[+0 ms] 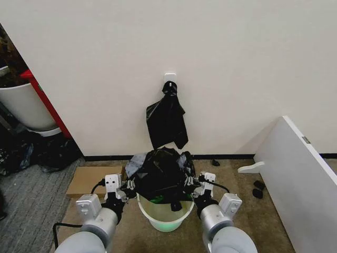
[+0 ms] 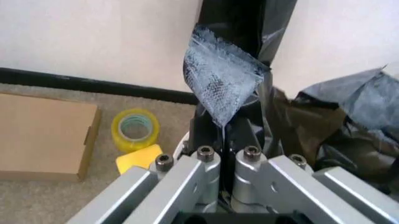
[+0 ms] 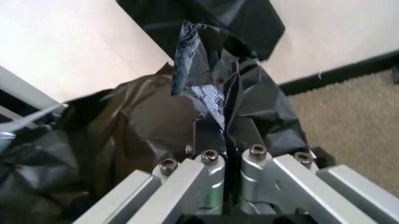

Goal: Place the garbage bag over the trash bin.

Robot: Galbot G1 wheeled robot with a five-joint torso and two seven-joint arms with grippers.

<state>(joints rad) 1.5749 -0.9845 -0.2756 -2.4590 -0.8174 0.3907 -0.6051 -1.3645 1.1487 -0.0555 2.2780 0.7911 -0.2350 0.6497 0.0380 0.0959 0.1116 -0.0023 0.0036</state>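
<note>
You have the round white plastic trash bin (image 1: 164,217) standing on the brown carpet straight ahead of you, near the wall. Its base glows pale green, and part of its bare white inside still shows beneath the plastic bunched at its mouth. A fold of the thin, glossy, crinkled black garbage bag (image 1: 160,174) dips inside the rim, while most of it is heaped above the opening, puffed up and creased, not drawn over the rim.

Your left gripper (image 1: 128,185) is at the bin's left edge, its jaws pressed together on a pinched flap of the bag; in the left wrist view that flap (image 2: 222,80) stands up, stretched to a grey sheen. Your right gripper (image 1: 190,183) mirrors it at the right edge, jaws likewise clamped on a crumpled peak of the same bag (image 3: 203,79).

On the wall behind, a black bag (image 1: 167,121) hangs from a white hook (image 1: 169,79). A flat cardboard box (image 1: 92,179) lies left of the bin, with a yellow tape roll (image 2: 135,128) beside it.
</note>
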